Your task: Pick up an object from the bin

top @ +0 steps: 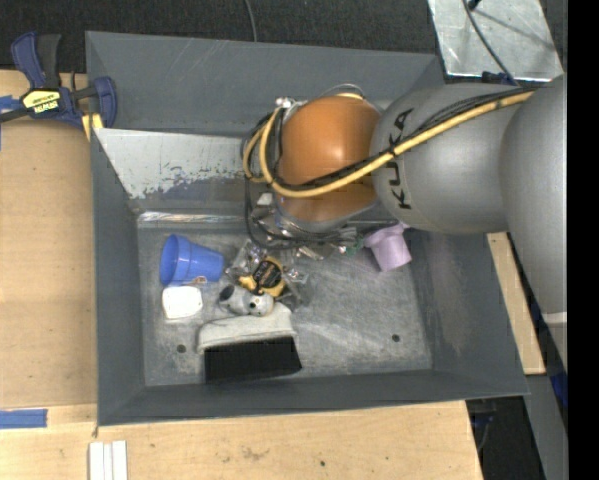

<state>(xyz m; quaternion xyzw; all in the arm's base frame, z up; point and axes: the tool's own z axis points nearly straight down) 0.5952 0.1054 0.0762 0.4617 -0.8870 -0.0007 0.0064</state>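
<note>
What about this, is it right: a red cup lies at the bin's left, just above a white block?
No, the camera view shows the cup blue, not red; it lies at the bin's left, just above the white block.

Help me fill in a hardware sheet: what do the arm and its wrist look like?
The arm has thick, rounded silver-grey links, with KUKA lettering in black on the one nearest the wrist. A smooth orange dome cover caps the wrist. A yellow cable runs along the arm and loops round the cover beside thinner black cables. Beneath it sits dark metal hardware.
</note>
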